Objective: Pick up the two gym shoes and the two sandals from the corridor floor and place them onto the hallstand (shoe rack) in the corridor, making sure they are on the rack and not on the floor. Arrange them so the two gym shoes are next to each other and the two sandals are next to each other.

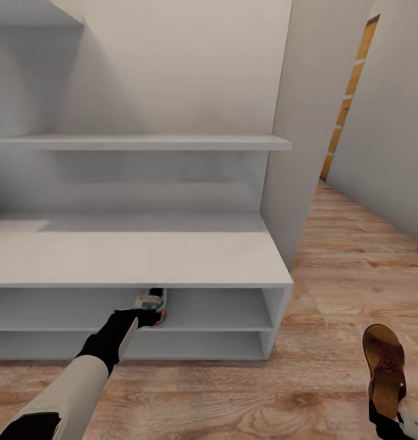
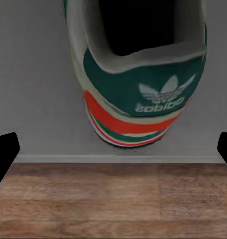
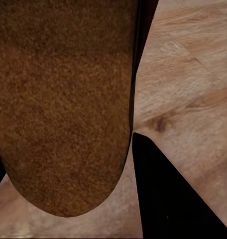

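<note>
Left gripper sits low and centre in the head view, right at the mouth of the shoe rack, and the sneaker is on the upper of the two open shelves, heel facing out. In the left wrist view that heel lies between two black fingertips set wide apart at the frame's edges, neither touching it, so those jaws are spread and the shoe looks released. Bottom right of the head view, the right gripper pinches a brown sandal at one end, holding it up off the floor; the right wrist view has its tan footbed close against the lens.

The risks, as I read them: the heel sits near the shelf's front lip, so a careless pull-back could snag it and drag the sneaker onto the planks. The sandal is held at one end only, so a quick swing could twist it loose
</note>
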You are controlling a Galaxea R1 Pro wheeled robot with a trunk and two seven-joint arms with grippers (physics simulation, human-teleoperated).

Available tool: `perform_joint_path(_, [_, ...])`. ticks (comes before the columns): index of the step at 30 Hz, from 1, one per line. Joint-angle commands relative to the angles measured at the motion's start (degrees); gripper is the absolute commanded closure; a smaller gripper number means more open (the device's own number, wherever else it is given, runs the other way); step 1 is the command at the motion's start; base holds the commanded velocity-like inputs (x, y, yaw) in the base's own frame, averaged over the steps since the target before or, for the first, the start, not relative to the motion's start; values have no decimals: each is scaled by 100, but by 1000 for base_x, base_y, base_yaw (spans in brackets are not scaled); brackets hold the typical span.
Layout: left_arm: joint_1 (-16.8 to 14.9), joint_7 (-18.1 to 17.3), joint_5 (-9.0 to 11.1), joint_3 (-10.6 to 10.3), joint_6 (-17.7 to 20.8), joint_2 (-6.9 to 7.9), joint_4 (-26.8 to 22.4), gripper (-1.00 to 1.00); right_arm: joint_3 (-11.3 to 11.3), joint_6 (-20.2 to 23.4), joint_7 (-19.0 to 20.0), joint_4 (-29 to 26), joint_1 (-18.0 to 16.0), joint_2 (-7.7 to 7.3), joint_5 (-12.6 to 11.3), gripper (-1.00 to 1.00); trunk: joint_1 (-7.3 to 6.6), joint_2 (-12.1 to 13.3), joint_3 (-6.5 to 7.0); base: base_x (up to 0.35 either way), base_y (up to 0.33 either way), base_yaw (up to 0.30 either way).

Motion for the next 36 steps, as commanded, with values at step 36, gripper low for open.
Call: perform_joint_path(36, [1886,-187,-32,67,-3075,177,27,-100,-30,-27,32,60,-6,47,32,100,-4,-2,-5,-247,124,0])
